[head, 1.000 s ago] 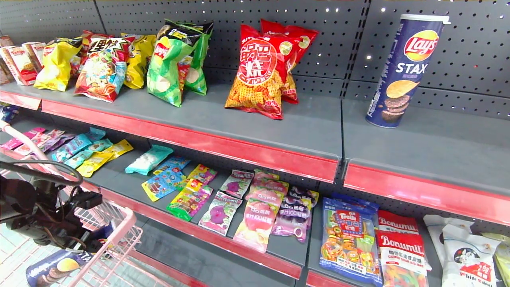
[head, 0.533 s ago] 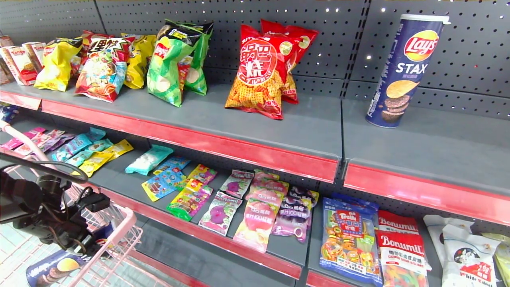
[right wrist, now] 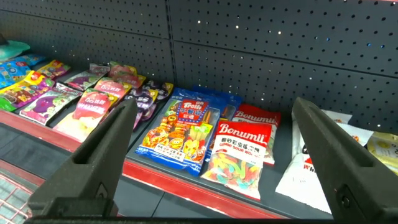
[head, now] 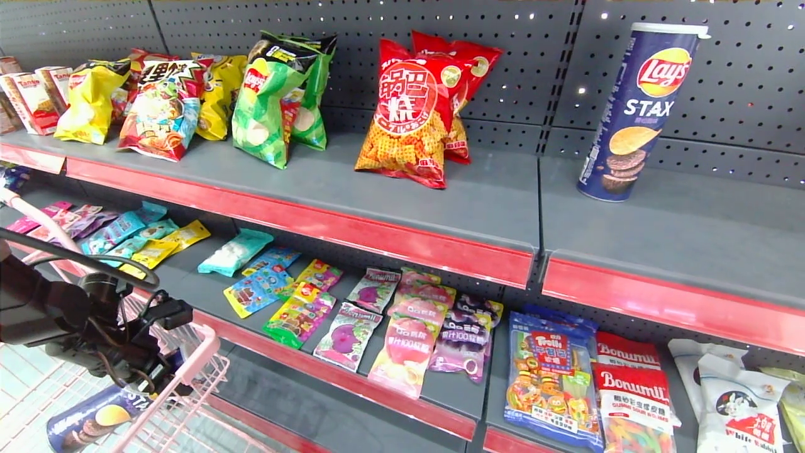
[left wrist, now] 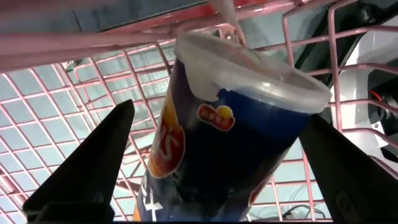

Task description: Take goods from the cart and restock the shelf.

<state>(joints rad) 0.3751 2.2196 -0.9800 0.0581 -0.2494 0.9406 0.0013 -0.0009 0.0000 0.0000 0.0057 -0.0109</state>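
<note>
The left gripper (left wrist: 216,112) is held apart around the dark blue cylindrical chip can (left wrist: 249,143) with a white lid, which lies inside the pink wire cart (left wrist: 62,46). The right gripper (right wrist: 214,104) is spread wide before the grey metal shelf (right wrist: 283,149).

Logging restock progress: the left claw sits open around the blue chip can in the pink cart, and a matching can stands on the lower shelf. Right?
Not quite. The matching can stands on the upper shelf, as the head view shows. The rest holds: left claw open around the blue chip can in the pink cart.
</note>
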